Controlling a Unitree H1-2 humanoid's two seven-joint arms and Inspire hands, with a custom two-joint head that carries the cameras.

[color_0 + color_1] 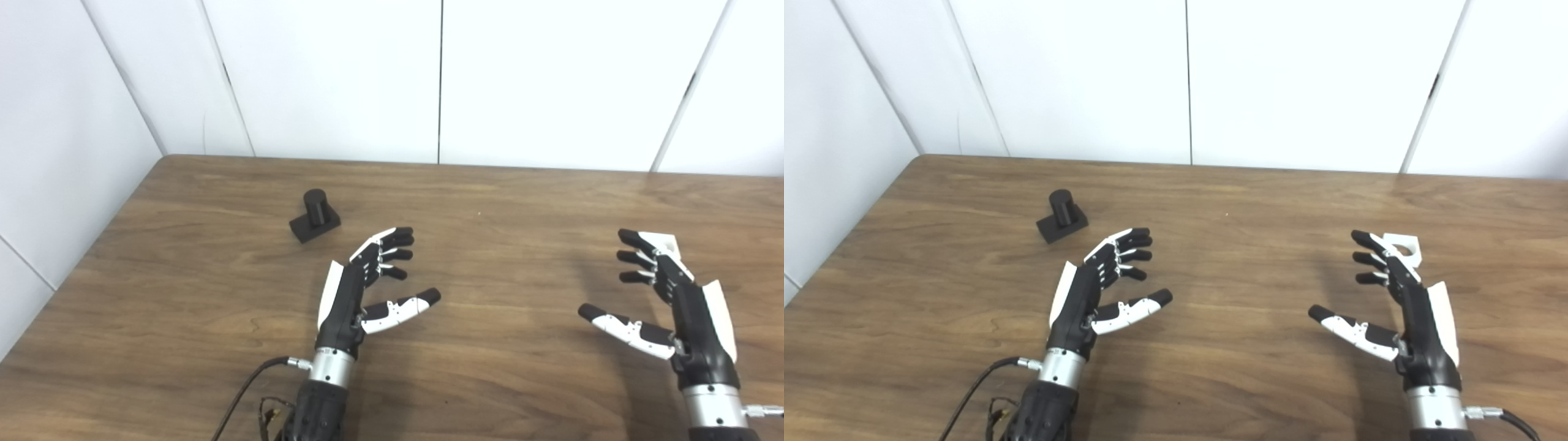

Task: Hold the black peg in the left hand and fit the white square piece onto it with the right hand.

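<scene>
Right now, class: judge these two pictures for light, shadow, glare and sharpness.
Left eye view: even, soft light, faint shadows beneath the left hand and right hand, mild sheen on the table. Right eye view: the black peg reads sharp, while the white square piece blends with the pale hand.

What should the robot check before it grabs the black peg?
1. Black peg upright on the table, nothing on it: ok.
2. Left hand open, fingers apart, holding nothing: ok.
3. Path from left hand to peg free of other things: ok.
4. Right hand open and holding nothing: ok.
5. White square piece in view: partly hidden behind the right hand; its hole shows in the right eye view.
6. Right hand touching the piece: no.
</scene>
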